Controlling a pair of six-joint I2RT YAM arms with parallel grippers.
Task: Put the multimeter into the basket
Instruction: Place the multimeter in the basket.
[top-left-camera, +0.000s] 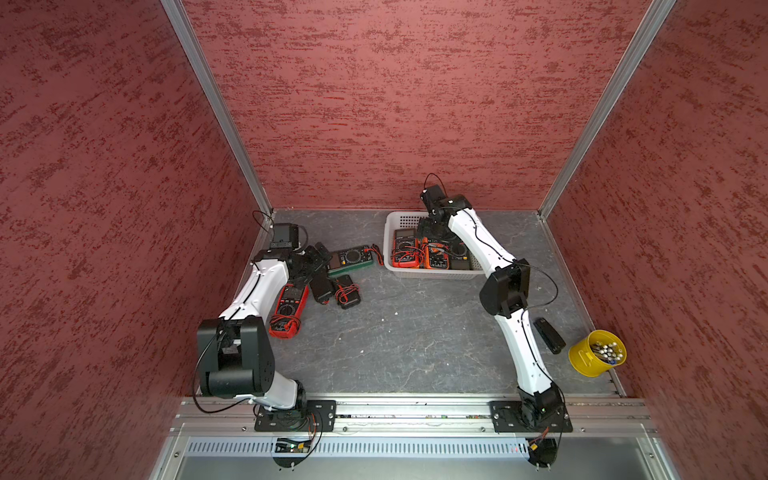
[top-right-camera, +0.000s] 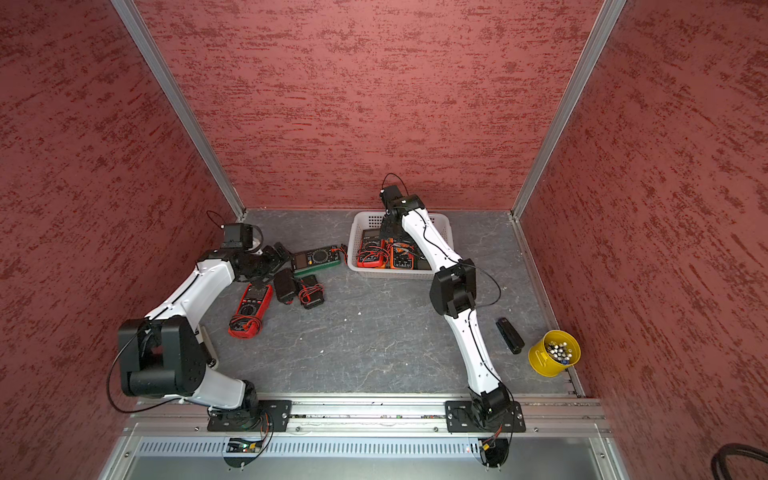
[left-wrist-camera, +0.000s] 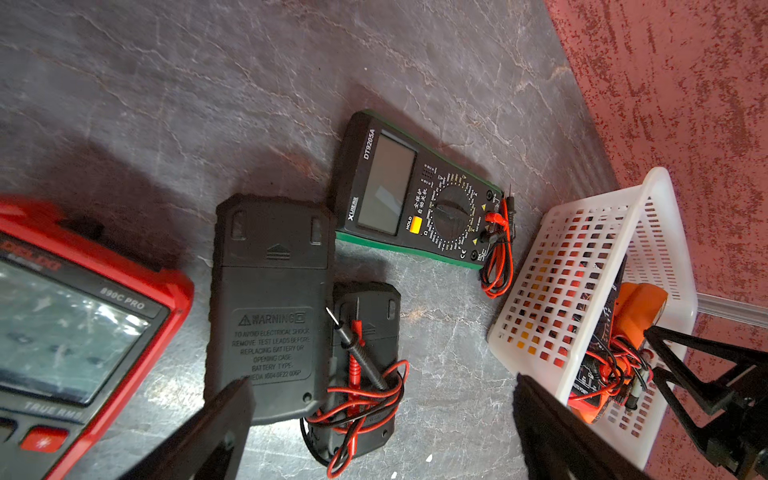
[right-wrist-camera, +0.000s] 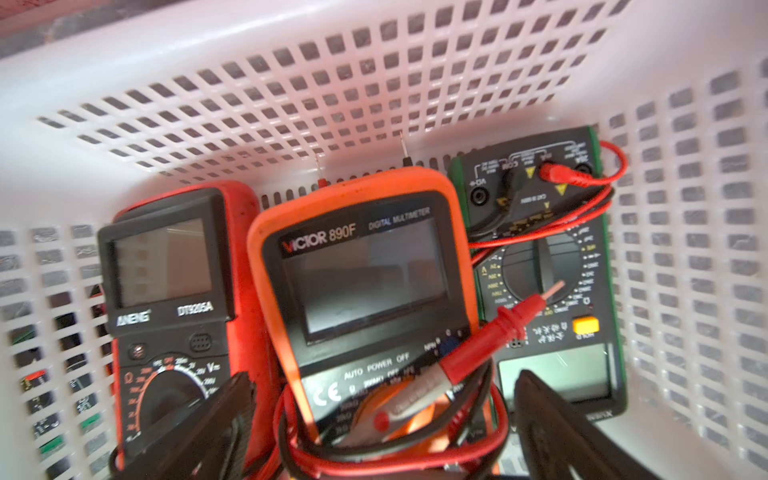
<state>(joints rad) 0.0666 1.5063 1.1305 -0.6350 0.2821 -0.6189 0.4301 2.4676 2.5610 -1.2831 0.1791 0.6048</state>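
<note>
on the grey table (top-left-camera: 415, 332), largest first.

- basket (top-left-camera: 405, 215): white, perforated, at the far edge, right of middle. holds three meters side by side: red-cased multimeter (right-wrist-camera: 166, 291), orange multimeter (right-wrist-camera: 361, 270), green-edged multimeter (right-wrist-camera: 548, 291).
- right gripper (right-wrist-camera: 384, 376): inside the basket, over the orange multimeter, jaws spread wide, holding nothing.
- left gripper (left-wrist-camera: 382, 384): toward the far-left corner, above the loose group, jaws fully apart, empty.
- loose meters, four, all outside the basket: red multimeter (top-left-camera: 289, 305); green multimeter (top-left-camera: 350, 259), nearest the basket; black multimeter (left-wrist-camera: 270, 291), face down; small black multimeter (left-wrist-camera: 376, 303) just beside it, seemingly touching, wrapped in leads.
- test leads (right-wrist-camera: 490, 345): lying across the orange multimeter, between the right fingers.

handling note: the drop looks complete. lift the right gripper straight up so no finger hooks a lead. the left should close across one meter's narrow sides only, clear of its neighbour's wires.
</note>
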